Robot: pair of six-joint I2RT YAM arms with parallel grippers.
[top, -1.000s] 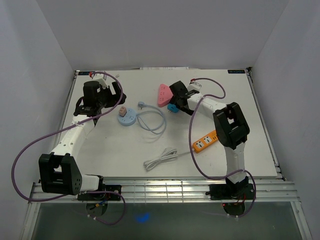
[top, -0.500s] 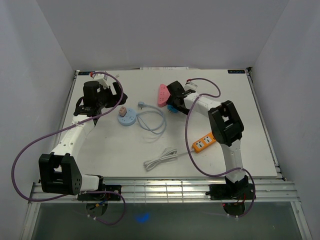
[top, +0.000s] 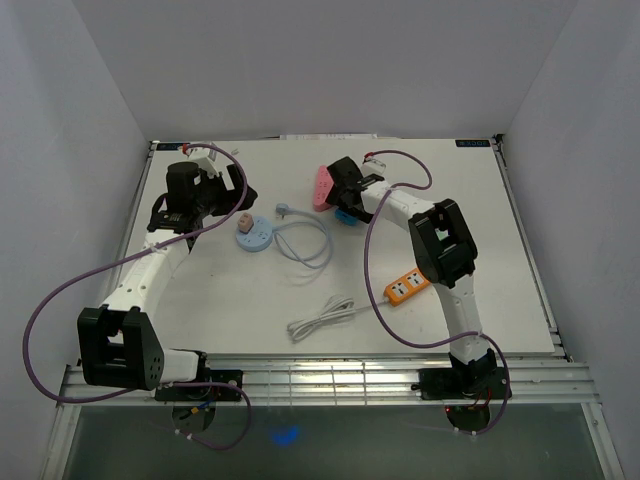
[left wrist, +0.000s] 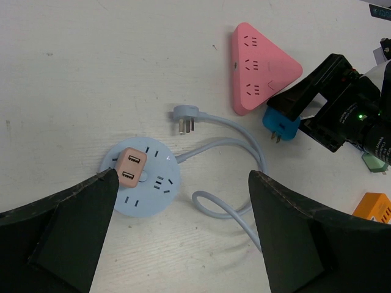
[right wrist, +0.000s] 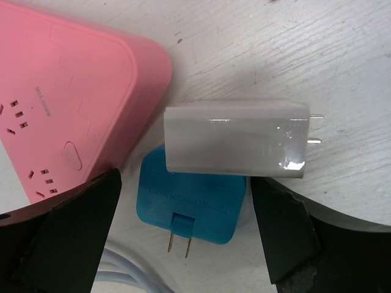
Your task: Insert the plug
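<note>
A white bench (top: 250,290) is enclosed on three sides by plain pale walls. The right jaws are seen spread, lowered at the far centre of the bench, with one dark finger (right wrist: 67,244) on either side and nothing pinched. Between them, in the right wrist view, a white plug (right wrist: 235,137) is found lying flat, its two prongs directed away from a pink triangular power strip (right wrist: 61,104). The white plug's edge overlaps a blue plug (right wrist: 192,204), which is set just beside the pink strip's near-right corner, with its own prongs turned toward the near side. Neither plug is seated in a socket.

The left jaws are also held wide apart and empty above the left part of the bench. Below them a round blue power strip (left wrist: 142,183) is seen, with a small pink USB adapter (left wrist: 129,168) plugged into its top. From this strip a pale blue cable (left wrist: 244,146) is looped to the right and ended in a flat plug (left wrist: 183,119), which lies loose between the round strip and the pink one.

Nearer and to the right, an orange power strip (top: 410,283) is laid by the right arm (top: 445,250), and a bundled white cable (top: 322,317) is placed by the bench's near edge.
</note>
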